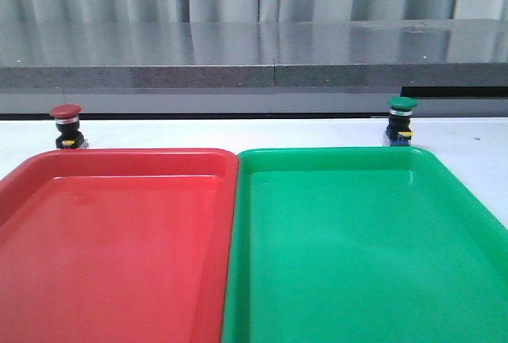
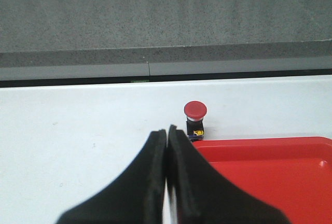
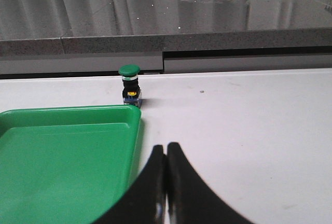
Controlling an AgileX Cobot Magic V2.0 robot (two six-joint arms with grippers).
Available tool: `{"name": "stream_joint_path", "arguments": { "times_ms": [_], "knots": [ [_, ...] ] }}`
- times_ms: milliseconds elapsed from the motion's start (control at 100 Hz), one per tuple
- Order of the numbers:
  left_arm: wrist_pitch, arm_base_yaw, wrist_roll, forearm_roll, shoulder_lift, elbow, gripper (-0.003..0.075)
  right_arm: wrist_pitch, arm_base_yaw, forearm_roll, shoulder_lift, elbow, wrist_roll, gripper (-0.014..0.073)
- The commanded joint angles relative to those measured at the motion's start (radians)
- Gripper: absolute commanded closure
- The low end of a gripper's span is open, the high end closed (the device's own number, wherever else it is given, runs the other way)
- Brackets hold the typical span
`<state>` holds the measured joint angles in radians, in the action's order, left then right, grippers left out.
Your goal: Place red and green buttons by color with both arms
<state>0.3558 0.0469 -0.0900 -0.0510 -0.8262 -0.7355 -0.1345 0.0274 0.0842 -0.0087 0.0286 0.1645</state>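
Note:
The red button (image 1: 66, 125) stands upright on the white table just behind the far left corner of the red tray (image 1: 111, 279). It also shows in the left wrist view (image 2: 195, 119). The green button (image 1: 402, 121) stands upright behind the far right corner of the green tray (image 1: 373, 279), and shows in the right wrist view (image 3: 129, 83). My left gripper (image 2: 167, 130) is shut and empty, short of the red button. My right gripper (image 3: 166, 147) is shut and empty, beside the green tray's edge (image 3: 136, 136). Neither gripper shows in the front view.
The two trays lie side by side, touching, at the table's front; nothing lies in either. A grey stone ledge (image 1: 254, 53) runs along the back of the table, with grey curtains behind it.

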Motion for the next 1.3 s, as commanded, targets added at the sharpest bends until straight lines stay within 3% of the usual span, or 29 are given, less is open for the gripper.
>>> {"name": "stream_joint_path", "arguments": {
  "times_ms": [0,480,580,770,840,1290],
  "knots": [
    [-0.034,-0.001,-0.006,0.024,-0.128,-0.129,0.0739,0.087,-0.007,0.002,-0.017,-0.016,-0.005,0.0661],
    [-0.035,0.003,-0.004,0.051,-0.635,-0.495,0.0732,0.087,-0.007,0.002,-0.017,-0.016,-0.005,0.0661],
    [-0.039,0.003,-0.004,0.051,-0.682,-0.528,0.0647,0.087,-0.007,0.002,-0.017,-0.016,-0.005,0.0661],
    [-0.081,0.003,-0.004,0.085,-0.718,-0.548,0.0286,0.087,-0.007,0.002,-0.017,-0.016,-0.005,0.0661],
    [-0.093,0.005,-0.004,0.092,-0.721,-0.548,0.0211,0.087,-0.007,0.002,-0.017,-0.016,-0.005,0.0661],
    [-0.092,0.077,0.049,0.085,-0.864,-0.636,0.0204,0.087,-0.007,0.002,-0.017,-0.016,-0.005,0.0661]
  ]
}}
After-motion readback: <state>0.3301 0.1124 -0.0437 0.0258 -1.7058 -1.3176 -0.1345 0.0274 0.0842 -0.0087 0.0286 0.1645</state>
